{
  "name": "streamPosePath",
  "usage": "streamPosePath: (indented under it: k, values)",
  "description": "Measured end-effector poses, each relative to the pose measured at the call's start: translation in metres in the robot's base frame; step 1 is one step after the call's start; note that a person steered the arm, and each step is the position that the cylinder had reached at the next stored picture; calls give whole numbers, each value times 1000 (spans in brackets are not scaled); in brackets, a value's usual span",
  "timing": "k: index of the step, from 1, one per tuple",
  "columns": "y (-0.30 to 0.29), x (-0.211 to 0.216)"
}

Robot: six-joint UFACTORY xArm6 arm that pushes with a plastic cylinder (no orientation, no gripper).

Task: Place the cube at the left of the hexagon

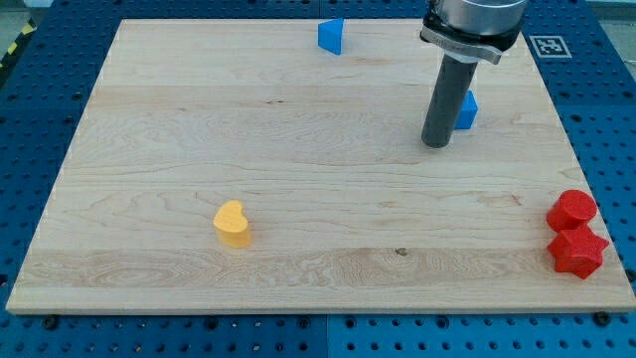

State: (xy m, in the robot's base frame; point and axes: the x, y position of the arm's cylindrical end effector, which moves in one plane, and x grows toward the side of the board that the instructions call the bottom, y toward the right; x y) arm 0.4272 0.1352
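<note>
My tip (436, 145) sits on the wooden board (199, 149), and I have no fingers, so nothing opens, shuts or grabs; I only push. The blue cube (467, 110) is right behind my rod, on the side toward the view's right, and it looks like it is touching the rod or just beside it, but part of it is hidden, so I cannot be sure. The job is to put this cube at the left of the hexagon. I think the hexagon is the red block (571, 210) at the board's right edge, though its sides are hard to count. Right under it, touching it, is a red star-like block (577, 252). The cube is well apart from both, up nearer the view's top, so I judge the job is hardly started; the cube has to slide down and to the right. Another blue block (332, 36), like a wedge, sits near the top edge. A yellow heart (233, 224) sits near the view's bottom left. The blocks look smooth and hard. The board is pale wood with long grain lines, and the blue table (616, 89) under it has rows of small holes.
</note>
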Motion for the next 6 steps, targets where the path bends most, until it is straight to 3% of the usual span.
streamPosePath:
  k: [6]
  values:
    - [9,-9]
